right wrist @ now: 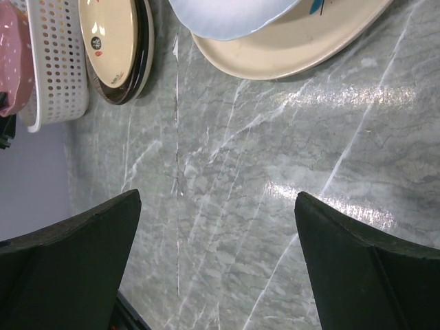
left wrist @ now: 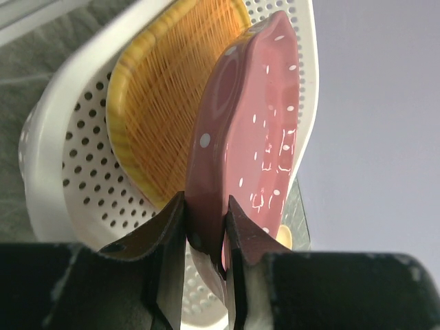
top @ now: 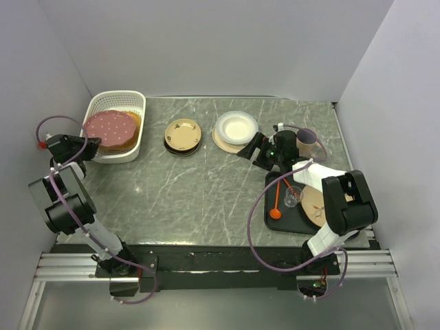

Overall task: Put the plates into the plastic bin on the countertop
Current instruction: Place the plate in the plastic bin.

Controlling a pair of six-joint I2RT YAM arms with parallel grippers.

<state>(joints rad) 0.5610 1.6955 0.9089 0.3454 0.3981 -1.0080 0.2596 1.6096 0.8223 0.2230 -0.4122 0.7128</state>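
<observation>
Plates: eight counted; two at the plastic bin (top: 134, 103), six outside it.
Pink polka-dot plate (left wrist: 254, 124): one, pinched at its near rim by the left fingers (left wrist: 168, 227), which are closed on it. It hangs tilted in the bin's opening. An edge grip probably lets it settle flat without the fingers meeting the lattice wall.
Orange-brown plate (left wrist: 165, 96): one, lying inside the bin, beneath the pink one.
Bin position: far left corner of the worktop (top: 206, 185), within the left arm's reach.
Middle stack: three, a tan plate (top: 183, 135) on a black plate on a brown plate (right wrist: 146, 48); they likely need lifting one at a time.
Right stack: two, a pale plate (top: 236, 127) on a cream plate (right wrist: 295, 51).
Right fingers (right wrist: 75, 261): spread wide, holding nothing, over bare worktop near the right stack, seemingly placed to reach a rim.
Black tray (top: 285, 223): one, carrying one sprig plate (top: 315, 203) partly hidden by the right arm.
Step in hand: setting down the second plate, by my reading.
</observation>
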